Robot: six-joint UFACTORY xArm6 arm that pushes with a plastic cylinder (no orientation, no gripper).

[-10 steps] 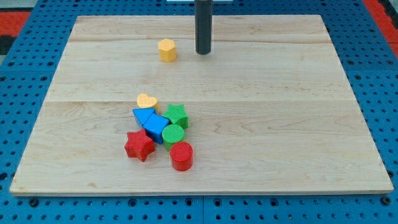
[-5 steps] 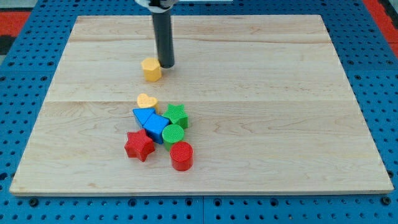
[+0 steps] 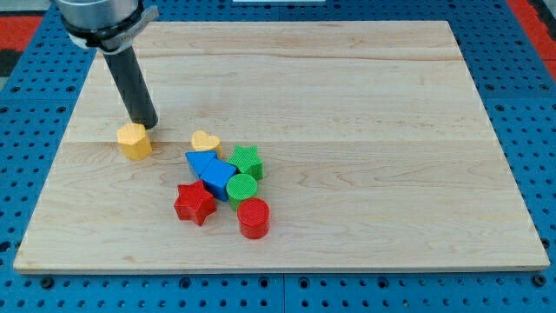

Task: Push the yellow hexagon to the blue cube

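The yellow hexagon [image 3: 134,141] sits at the board's [image 3: 391,104] left-centre, well left of the blue cube [image 3: 215,182] in the cluster. My tip [image 3: 146,123] touches the hexagon's upper-right edge. No writing is legible.

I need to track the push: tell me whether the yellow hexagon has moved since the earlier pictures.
Yes. The yellow hexagon has slid toward the view's bottom left. It was above the unmoved yellow heart and now sits level with it, to its left. My tip is at its upper right.
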